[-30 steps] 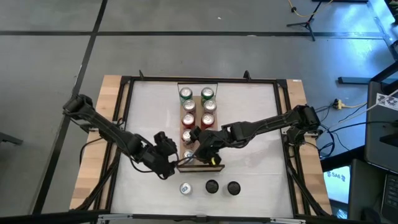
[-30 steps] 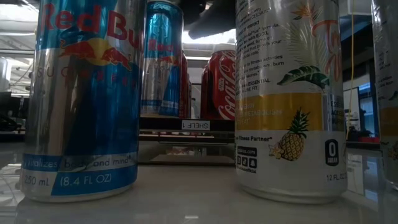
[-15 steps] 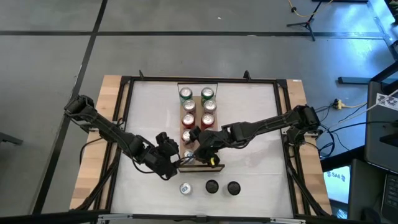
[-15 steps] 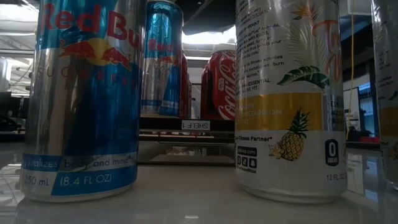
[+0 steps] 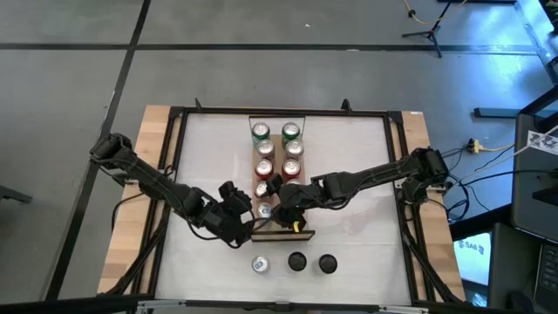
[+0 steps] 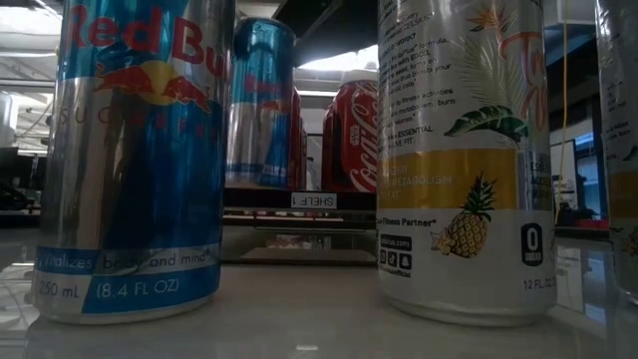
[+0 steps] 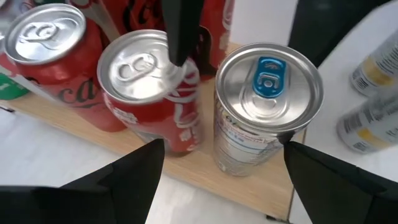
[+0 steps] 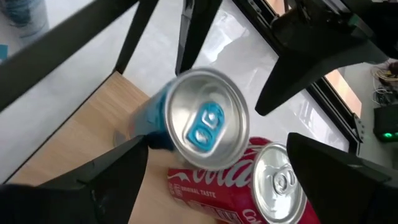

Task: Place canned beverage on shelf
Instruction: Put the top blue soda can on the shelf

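While the silver-and-blue slim can with the blue pull tab (image 7: pixel 268 106) stands on the long light-wood shelf plank (image 5: pixel 275 185), the step in hand, by my judgement, is to push it farther back without tipping it: ease it along the shelf with the open left end effector, toward the neighbouring red cola can (image 7: pixel 149 93). The left end effector (image 7: pixel 217 180) is spread wide, the slim can just ahead between its dark fingers (image 7: pixel 118 180), with nothing gripped. The right end effector (image 8: pixel 211 180) is likewise released, hovering just above the same can. Farther out, more cans fill the shelf, and three loose cans (image 5: pixel 296 262) wait on the white counter (image 5: pixel 366 174).
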{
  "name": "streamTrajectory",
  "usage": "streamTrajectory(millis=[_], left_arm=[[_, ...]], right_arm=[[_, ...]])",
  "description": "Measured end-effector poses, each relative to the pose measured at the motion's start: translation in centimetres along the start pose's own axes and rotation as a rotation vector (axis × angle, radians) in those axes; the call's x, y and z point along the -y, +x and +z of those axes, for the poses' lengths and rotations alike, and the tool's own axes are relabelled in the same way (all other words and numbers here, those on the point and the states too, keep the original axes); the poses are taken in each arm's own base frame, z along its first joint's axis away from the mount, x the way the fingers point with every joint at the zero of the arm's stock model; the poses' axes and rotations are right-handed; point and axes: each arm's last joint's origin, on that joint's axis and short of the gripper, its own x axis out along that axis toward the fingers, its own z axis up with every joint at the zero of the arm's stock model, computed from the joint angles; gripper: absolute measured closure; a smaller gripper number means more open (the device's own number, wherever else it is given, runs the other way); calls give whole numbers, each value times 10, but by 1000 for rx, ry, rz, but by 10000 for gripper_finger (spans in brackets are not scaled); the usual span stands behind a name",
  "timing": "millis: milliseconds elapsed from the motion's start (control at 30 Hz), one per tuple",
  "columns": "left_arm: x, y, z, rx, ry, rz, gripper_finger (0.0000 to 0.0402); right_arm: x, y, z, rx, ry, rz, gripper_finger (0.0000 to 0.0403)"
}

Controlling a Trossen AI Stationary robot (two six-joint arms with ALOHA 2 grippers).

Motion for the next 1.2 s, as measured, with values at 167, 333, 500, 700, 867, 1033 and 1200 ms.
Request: streamTrajectory(millis=[167,333,500,700,867,1033,1200], left_arm=[[-4,3,4,5,-13,16,73],[-7,6,6,6,-24,26,73],[-7,6,6,1,-26,23,73],[-7,6,6,0,-25,23,73],[-7,6,6,0,-25,24,73],[-7,6,6,3,-25,26,73],[-5,14,4,-4,-21,40,73]], right_arm=[[0,0,0,-1,0,-3,27],[0,0,0,-1,1,-5,27],[0,0,0,-3,0,-4,27],[0,0,-1,-10,-1,2,27],[-1,0,-2,-19,-3,9,27],[-1,0,-2,-19,-3,8,27],[-1,0,-2,-19,-3,9,27]])
